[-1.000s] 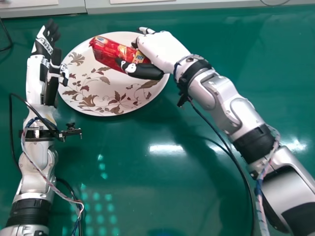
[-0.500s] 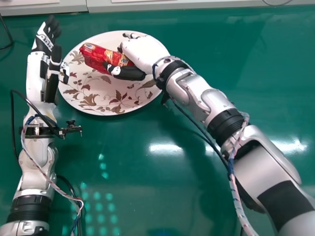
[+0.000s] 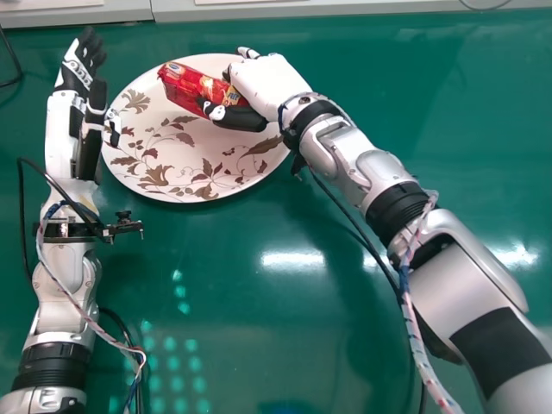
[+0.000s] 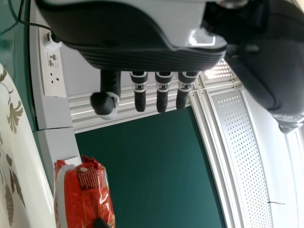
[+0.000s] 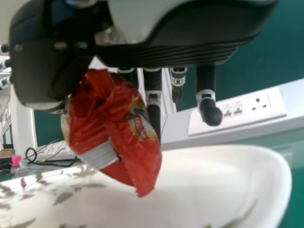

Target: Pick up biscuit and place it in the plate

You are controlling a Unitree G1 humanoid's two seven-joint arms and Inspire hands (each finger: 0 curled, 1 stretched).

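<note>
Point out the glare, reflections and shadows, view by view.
Head view: white glare on the green table on both sides of the right arm, pale green light dots beside the left arm, and a soft, darker shadow on the tabletop near the right arm; left wrist view: a bright highlight on the left hand.

The head view looks steeply down from high over the near side of the counter (image 3: pixel 259 328). The left wrist view, closer in, faces past the left robot hand (image 3: pixel 79 76), the plate (image 3: pixel 194 151) to one side. The right wrist view, beside the right robot hand (image 3: pixel 267 82), looks low across the plate. All three share plate and biscuit packet (image 3: pixel 185 84).
</note>
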